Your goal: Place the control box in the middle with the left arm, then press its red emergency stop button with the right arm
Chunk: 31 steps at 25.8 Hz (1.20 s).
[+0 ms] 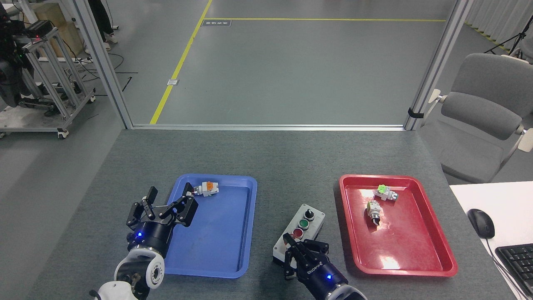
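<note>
The control box, light grey on a black base, lies on the grey table between the two trays. Its black knob, green button and small dark-red button show in a row. My right gripper sits on the box's near end with its fingers drawn together, and it hides the red emergency stop button. My left gripper hovers open and empty over the left edge of the blue tray, well apart from the box.
A small grey switch part lies at the blue tray's far end. The red tray on the right holds two more switch parts. A white desk carries a mouse and a keyboard; a grey chair stands behind it.
</note>
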{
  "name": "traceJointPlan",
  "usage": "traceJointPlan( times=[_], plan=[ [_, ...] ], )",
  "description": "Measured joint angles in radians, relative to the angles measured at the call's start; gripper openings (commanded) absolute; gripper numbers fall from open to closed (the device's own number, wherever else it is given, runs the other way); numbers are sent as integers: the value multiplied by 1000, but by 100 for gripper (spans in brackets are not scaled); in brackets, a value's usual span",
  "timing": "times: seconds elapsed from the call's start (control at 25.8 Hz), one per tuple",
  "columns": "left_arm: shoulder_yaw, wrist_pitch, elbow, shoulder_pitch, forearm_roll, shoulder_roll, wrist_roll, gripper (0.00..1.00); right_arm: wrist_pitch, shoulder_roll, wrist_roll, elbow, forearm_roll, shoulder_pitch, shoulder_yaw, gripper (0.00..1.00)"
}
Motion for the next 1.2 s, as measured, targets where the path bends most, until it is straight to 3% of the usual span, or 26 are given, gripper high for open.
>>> traceJointPlan(
  times=[0.39,0.74,0.77,0.85,0.93,0.97,1.2],
  plan=[
    [0,1,1,30,0,3,23,99,13,0,-35,50,1,-8,16,0],
    [-1,1,1,103,0,-5,71,99,103,22,-73,9,-1,-19,7,0],
    [-1,1,3,109,0,-7,71,99,108,24,-77,-2,-1,-20,-1,12],
    [-3,2,11,116,0,-9,75,99,114,26,-86,-34,-1,-24,-35,59],
    [-4,6,24,119,-1,-11,75,99,119,26,-88,-67,-1,-17,-90,94],
    [-5,6,28,120,-1,-12,76,99,119,26,-88,-83,-2,-14,-121,98],
    [-5,1,38,121,9,-14,76,99,123,12,-92,-124,-2,37,-313,98]
  ],
)
